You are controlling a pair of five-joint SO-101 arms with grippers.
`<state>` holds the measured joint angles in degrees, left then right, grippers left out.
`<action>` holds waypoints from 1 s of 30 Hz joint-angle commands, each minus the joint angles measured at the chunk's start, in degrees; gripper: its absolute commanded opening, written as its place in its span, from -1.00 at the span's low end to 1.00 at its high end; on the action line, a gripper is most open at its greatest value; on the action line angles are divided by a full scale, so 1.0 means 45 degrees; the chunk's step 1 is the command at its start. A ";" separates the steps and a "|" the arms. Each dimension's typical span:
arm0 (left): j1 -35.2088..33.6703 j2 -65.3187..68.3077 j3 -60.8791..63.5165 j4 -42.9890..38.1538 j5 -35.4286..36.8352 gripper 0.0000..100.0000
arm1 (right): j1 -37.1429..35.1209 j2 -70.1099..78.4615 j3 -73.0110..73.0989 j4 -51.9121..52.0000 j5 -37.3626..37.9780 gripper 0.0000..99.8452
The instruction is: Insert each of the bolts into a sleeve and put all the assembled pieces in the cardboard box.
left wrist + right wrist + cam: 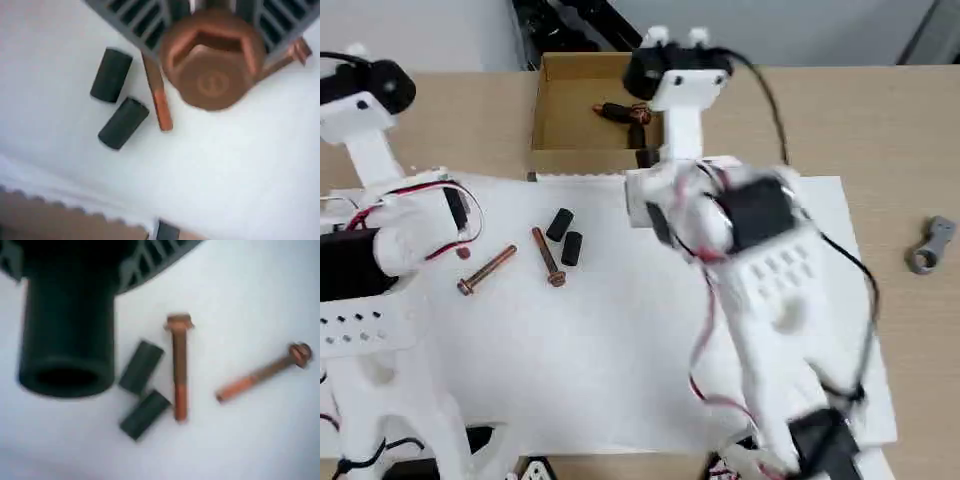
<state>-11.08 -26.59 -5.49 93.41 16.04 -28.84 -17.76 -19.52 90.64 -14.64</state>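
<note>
Bolts and sleeves lie on the white mat [620, 340]. The left gripper [212, 17] is closed tight on a copper bolt [212, 70]. The bolt's six-sided head faces the wrist camera. The right gripper [70, 255] is closed tight on a black sleeve [67, 330], and the sleeve's open hole faces that camera.

Two more bolts lie flat on the mat, close to the left arm. They are the first loose bolt [548, 256] and the second loose bolt [487, 270], a little apart from each other. Two short black tubes, the far sleeve [559, 224] and the near sleeve [571, 248], lie just beside the first loose bolt.

The cardboard box [552, 120] sits at the far edge of the mat. A put-together piece [620, 112], a bolt with a sleeve on it, lies inside the box. A grey metal piece [930, 245] lies on the wooden table [880, 120], well apart from the mat.
</note>
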 commanded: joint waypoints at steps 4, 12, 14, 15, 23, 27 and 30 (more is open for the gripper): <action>0.0059 -0.0410 -0.0127 -0.2559 0.0098 -0.99 | 0.0029 -0.3370 0.0703 -0.0244 0.1895 -0.98; 0.2364 -0.1211 -0.0127 -0.5118 0.0078 -0.99 | -0.0264 -0.8645 0.7990 -0.2921 0.2305 -0.98; 0.3126 -0.1563 -0.0107 -0.6076 0.0039 -0.99 | -0.0557 -1.0481 1.0335 -0.4835 0.2344 -0.98; 0.3438 -0.1680 -0.0107 -0.6505 0.0039 -0.99 | -0.0713 -1.1360 1.1409 -0.5753 0.2344 -0.99; 0.4864 -0.1797 -0.0107 -0.7619 0.0039 -0.99 | -0.1475 -1.5463 1.6527 -0.9856 0.2247 -1.00; 0.5919 -0.1875 -0.0127 -0.7658 0.0039 -0.99 | -0.1475 -1.6029 1.7563 -1.1360 0.2247 -1.00; 0.6877 -0.1895 -0.0147 -0.7658 0.0020 -0.99 | -0.1514 -1.6049 1.8149 -1.2103 0.2247 -1.00</action>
<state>16.35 -33.10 -5.41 60.97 16.04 -35.08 -89.14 61.45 40.18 -4.70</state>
